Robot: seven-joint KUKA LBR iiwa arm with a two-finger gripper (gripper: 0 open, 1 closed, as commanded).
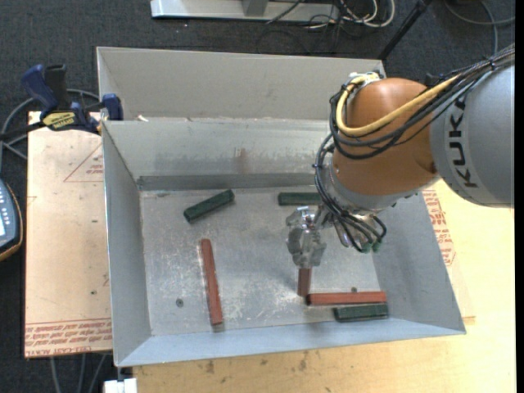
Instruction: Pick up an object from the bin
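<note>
Camera view: gripper (306,255) hangs low over the bin (250,289) floor, right of centre, under the arm's orange cover (383,137) and its cables (360,234). Open or closed state cannot be told from this angle. Gripper tip sits right at the upper end of a short red-brown stick (304,283), which lies on the floor pointing toward the front wall; contact between the two is unclear. The stick's lower end meets the left end of a red-brown bar (347,298) lying crosswise near the front right corner. Dark green bar (360,312) lies just in front of that bar, parallel and touching or nearly so. Long red-brown bar (211,283) lies well apart on the left half, running front to back. Dark green block (209,205) lies slanted near the back wall, left of centre. Second dark green block (295,198) lies at the back wall, its right part hidden under the arm.
</note>
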